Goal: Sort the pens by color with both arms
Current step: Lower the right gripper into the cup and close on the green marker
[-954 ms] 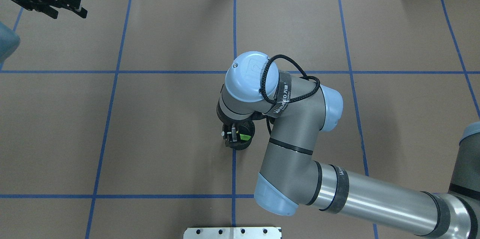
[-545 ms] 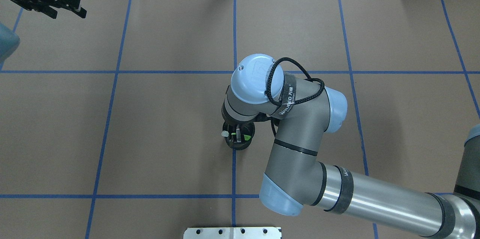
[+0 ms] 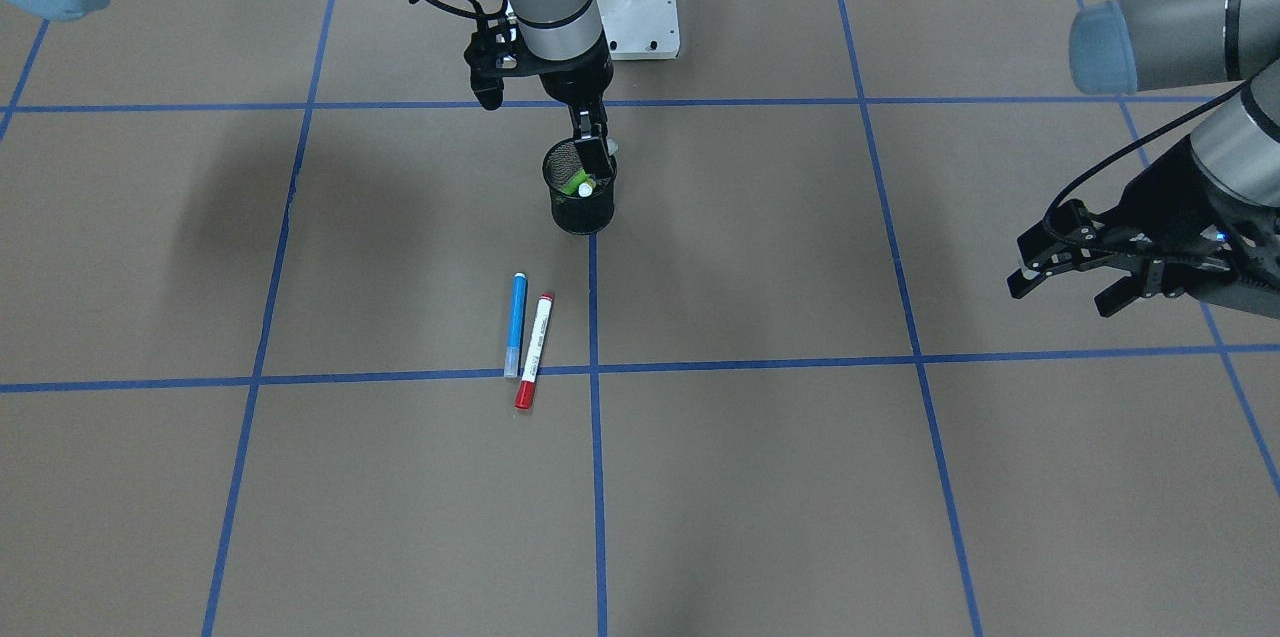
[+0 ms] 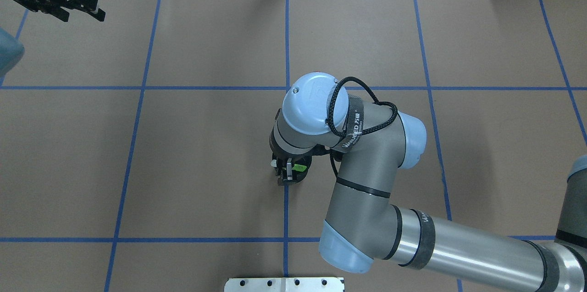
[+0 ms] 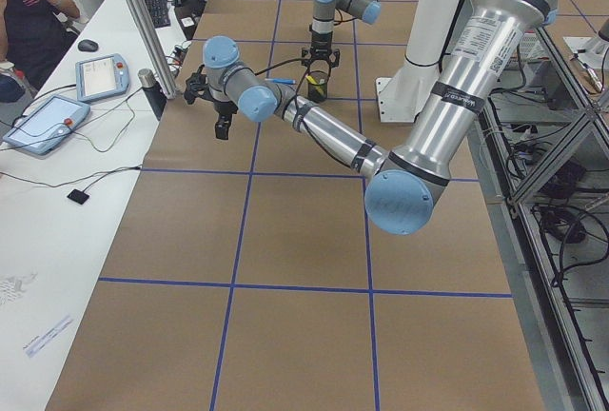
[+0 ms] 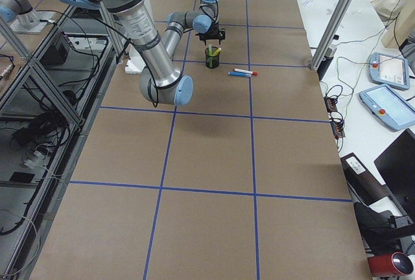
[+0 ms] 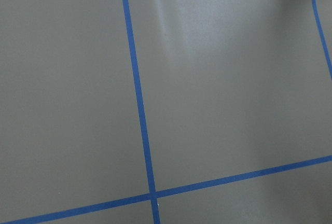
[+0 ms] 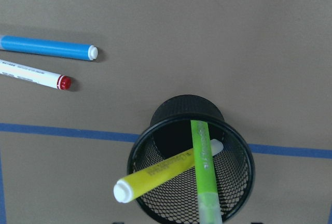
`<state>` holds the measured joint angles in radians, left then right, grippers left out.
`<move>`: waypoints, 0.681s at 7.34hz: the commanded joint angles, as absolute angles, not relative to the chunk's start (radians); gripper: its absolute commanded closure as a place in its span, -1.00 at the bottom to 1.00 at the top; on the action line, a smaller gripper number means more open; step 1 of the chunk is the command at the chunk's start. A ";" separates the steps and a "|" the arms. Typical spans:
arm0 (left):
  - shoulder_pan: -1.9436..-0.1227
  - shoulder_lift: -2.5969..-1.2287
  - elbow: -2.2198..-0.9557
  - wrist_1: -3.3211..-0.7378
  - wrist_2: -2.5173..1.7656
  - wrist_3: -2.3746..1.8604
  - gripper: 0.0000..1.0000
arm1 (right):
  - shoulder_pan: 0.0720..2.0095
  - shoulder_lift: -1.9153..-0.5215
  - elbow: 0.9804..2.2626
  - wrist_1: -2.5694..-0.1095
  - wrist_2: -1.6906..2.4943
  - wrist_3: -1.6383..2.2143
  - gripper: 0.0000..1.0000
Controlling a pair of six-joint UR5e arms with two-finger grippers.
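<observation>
A black mesh cup (image 3: 580, 207) stands on the centre line of the table. A yellow pen (image 8: 161, 175) and a lime green pen (image 8: 203, 172) lean inside it. My right gripper (image 3: 590, 157) hangs directly over the cup's mouth, open, its fingers reaching down to the rim. On the paper beyond the cup, a blue pen (image 3: 516, 322) and a white pen with a red cap (image 3: 534, 349) lie side by side. My left gripper (image 3: 1058, 295) hovers open and empty far off at the table's far left corner (image 4: 83, 16). From overhead, the right wrist hides the blue and red-capped pens.
The table is covered in brown paper (image 4: 206, 145) marked with blue tape lines. The white pedestal base (image 3: 640, 7) sits close behind the cup. In the side views, tablets and cables lie on a side bench (image 5: 57, 116), and a person sits at its end.
My right wrist has shifted a little rightward and nearer, settling closer over the cup. The left gripper has barely moved.
</observation>
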<state>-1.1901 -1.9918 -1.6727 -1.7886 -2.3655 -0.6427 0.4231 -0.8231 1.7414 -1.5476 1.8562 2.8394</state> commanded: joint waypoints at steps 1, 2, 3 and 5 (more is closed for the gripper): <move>-1.189 -1.991 -1.669 -1.789 -2.365 -0.643 -1.00 | 0.413 -0.841 1.738 -1.488 1.838 2.853 -0.63; -1.187 -1.991 -1.667 -1.789 -2.364 -0.643 -1.00 | 0.413 -0.844 1.744 -1.488 1.838 2.853 -0.56; -1.187 -1.991 -1.666 -1.789 -2.359 -0.643 -1.00 | 0.408 -0.847 1.743 -1.486 1.838 2.853 -0.52; -1.186 -1.993 -1.664 -1.789 -2.358 -0.643 -1.00 | 0.397 -0.859 1.741 -1.485 1.836 2.847 -0.44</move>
